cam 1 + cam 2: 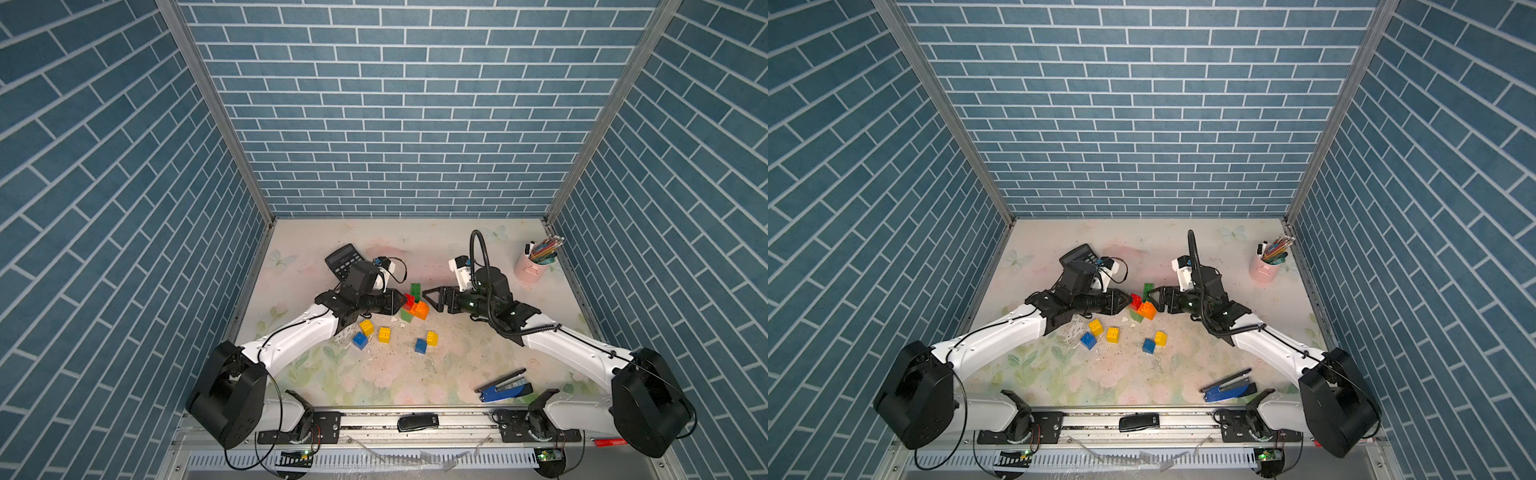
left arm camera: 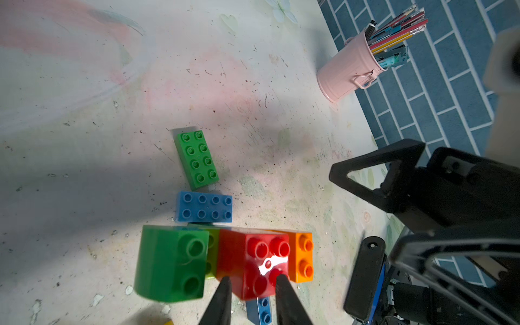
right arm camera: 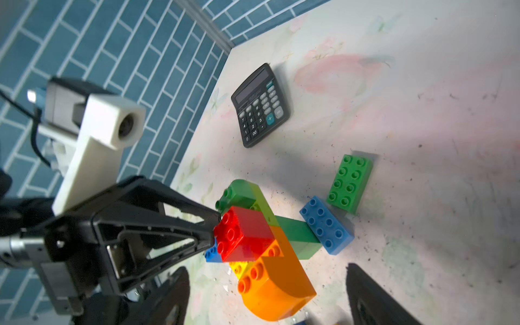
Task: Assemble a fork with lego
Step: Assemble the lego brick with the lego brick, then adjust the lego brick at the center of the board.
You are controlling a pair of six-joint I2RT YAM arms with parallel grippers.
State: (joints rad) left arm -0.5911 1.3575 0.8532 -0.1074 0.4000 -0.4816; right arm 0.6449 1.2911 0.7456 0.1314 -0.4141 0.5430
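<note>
One lego cluster (image 3: 298, 233) is near the middle of the worktop (image 1: 415, 374): the left end effector (image 2: 253, 281) grips its red brick (image 2: 253, 253), while the right end effector (image 1: 430, 302) stands open around its orange brick (image 1: 420, 309).

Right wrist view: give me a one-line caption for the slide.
The left gripper pinches the red brick on the lego cluster; the open right gripper faces the orange brick, calculator behind.
</note>
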